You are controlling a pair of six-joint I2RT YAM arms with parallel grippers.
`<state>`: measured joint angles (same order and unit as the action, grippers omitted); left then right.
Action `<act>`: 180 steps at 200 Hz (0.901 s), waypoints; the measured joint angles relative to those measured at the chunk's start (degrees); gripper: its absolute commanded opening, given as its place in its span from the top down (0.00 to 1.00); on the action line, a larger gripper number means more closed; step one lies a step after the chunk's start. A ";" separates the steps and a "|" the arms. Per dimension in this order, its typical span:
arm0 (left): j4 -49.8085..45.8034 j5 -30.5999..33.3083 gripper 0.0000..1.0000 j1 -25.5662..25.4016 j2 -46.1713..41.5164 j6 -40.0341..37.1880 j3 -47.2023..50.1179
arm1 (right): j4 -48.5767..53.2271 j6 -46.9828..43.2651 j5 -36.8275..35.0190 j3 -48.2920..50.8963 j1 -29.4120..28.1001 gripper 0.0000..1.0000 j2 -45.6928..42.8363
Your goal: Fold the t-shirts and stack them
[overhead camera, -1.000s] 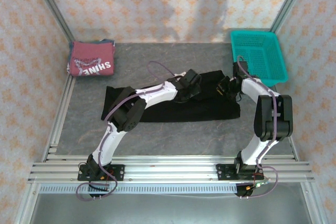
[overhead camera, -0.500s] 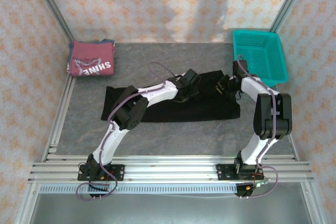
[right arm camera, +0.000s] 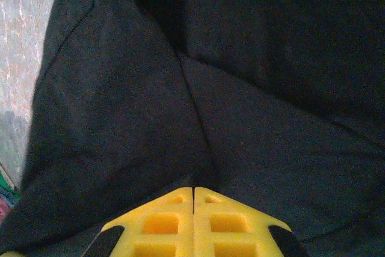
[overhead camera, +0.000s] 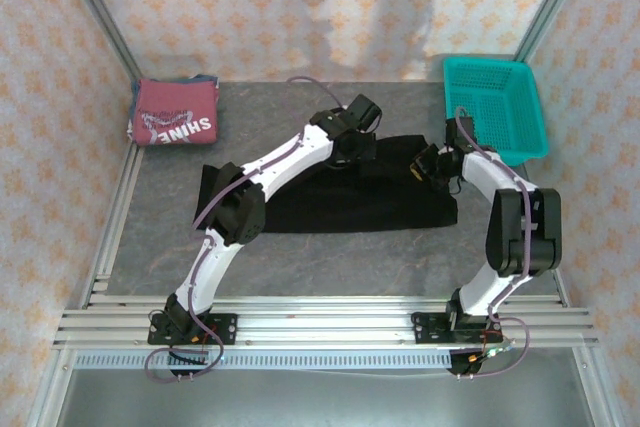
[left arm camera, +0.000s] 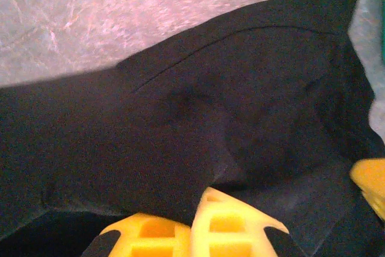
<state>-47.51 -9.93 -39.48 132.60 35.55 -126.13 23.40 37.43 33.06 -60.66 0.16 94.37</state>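
Left gripper (left arm camera: 194,210) has swung farther from its base, fingers pressed together pinching the black shirt (overhead camera: 330,209); right gripper (right arm camera: 193,193), just to its right, pinches the same shirt.

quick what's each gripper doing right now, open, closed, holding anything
Left gripper: closed, pinching the black t-shirt.
Right gripper: closed, pinching a fold of the same black t-shirt.

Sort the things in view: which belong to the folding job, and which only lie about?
Job: black shirt, red shirt, left claw and right claw, both shut on the black shirt.
Lying about: basket.
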 measured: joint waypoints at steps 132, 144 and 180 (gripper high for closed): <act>-7.26 4.98 0.30 1.68 -16.35 -5.73 24.00 | 16.61 -10.01 -1.97 6.14 0.04 0.40 -14.64; -6.16 7.06 0.28 3.61 -22.53 -4.42 26.10 | 17.66 -11.02 -3.78 4.00 0.07 0.40 -14.78; -0.39 9.60 0.29 13.22 -37.13 -1.14 34.53 | 16.81 -14.47 -7.19 -8.15 0.04 0.41 -5.55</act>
<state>-47.90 -0.34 -26.26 95.46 34.41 -91.59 40.21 22.96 25.87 -68.82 0.21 88.82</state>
